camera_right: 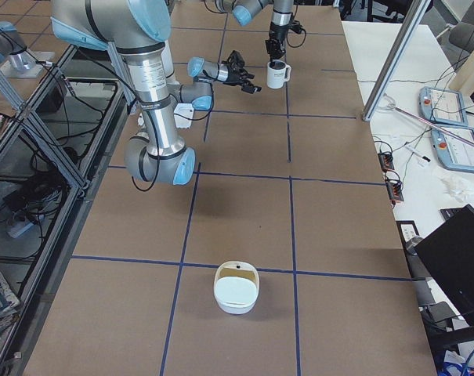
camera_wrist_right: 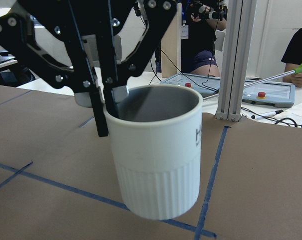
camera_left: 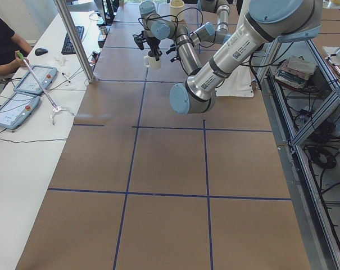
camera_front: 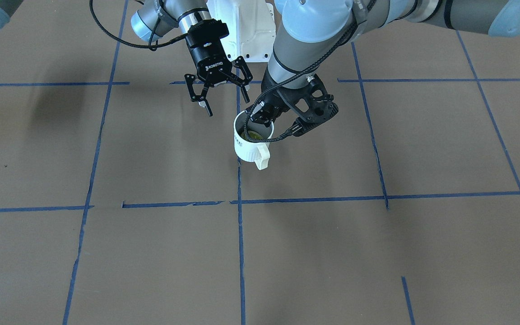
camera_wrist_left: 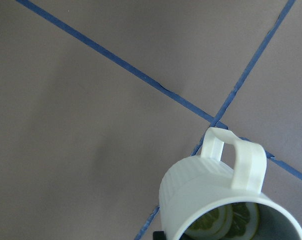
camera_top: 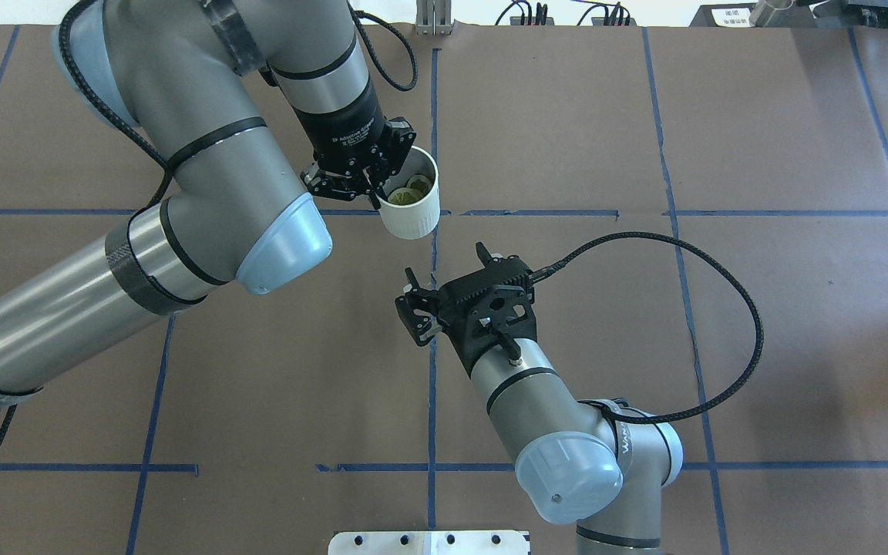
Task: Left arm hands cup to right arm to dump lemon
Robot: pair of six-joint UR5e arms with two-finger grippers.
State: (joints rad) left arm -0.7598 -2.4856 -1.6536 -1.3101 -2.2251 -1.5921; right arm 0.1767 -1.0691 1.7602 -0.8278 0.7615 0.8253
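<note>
A brown paper-covered table [camera_top: 760,324] was marked into squares with blue tape [camera_top: 432,401], and two robot arms met near its middle. The thick grey left arm [camera_top: 182,177] reached in from the robot's left. Its bulky black left gripper [camera_top: 373,191] was clamped on the rim of the white cup [camera_top: 413,216], with one finger [camera_wrist_right: 112,97] dipping inside the mouth and another [camera_wrist_right: 98,117] pressed against the outer wall. The cup hung nearly upright with a slight tilt and appeared to be lifted clear of the paper, above a crossing of the tape lines. Its squarish handle [camera_front: 262,158] pointed to the far side, away from the robot, and the start of dark lettering [camera_wrist_right: 198,135] showed on its side. In the grey interior lay the lemon [camera_top: 407,193], which looked like yellowish-green slices resting at the bottom. The thinner right arm [camera_top: 521,393] came in from the robot's right. Its slim right gripper [camera_front: 224,97] was spread wide with nothing between its fingers. It sat on the near side of the cup, toward the robot, close by but not touching, and its wrist camera looked straight at the cup's ribbed lower wall. Well apart, toward the table's end on the robot's right, stood a white tub [camera_right: 237,288]
</note>
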